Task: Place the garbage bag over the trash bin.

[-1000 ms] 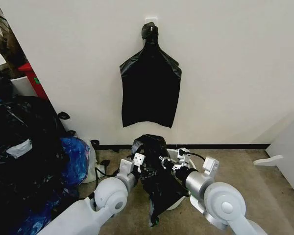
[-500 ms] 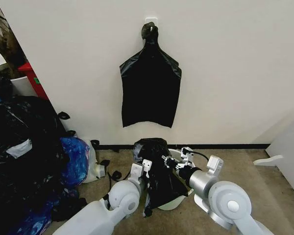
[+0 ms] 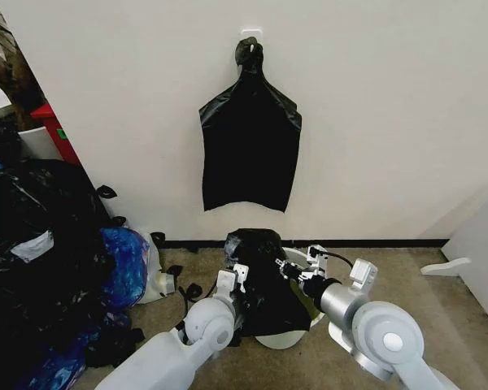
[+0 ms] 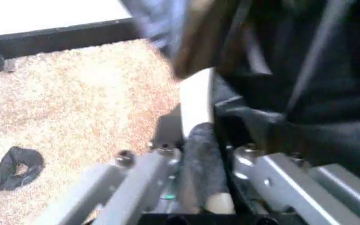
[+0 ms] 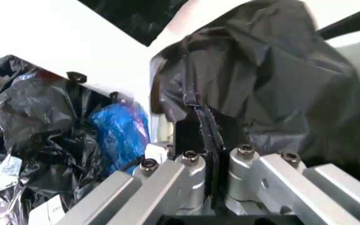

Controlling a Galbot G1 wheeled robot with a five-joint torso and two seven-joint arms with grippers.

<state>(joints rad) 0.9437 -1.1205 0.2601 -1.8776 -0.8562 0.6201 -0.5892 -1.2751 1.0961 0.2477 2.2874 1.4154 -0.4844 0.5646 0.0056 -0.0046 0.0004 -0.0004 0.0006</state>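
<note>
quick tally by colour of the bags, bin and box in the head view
Black: 3, the garbage bag, the bunch of bags on the wall, the heap of stuffed bags
Blue: 1, stuffed bag
White: 1, the trash bin
Red: 1, box
Total: 6

The right gripper (image 5: pixel 208 124) pinches a fold of the garbage bag (image 5: pixel 273 84) between its 2 fingers (image 5: pixel 186 136); beyond lie a blue bag (image 5: pixel 120 133) and heaped black bags (image 5: pixel 36 117) by the white wall (image 5: pixel 61 33)
</note>
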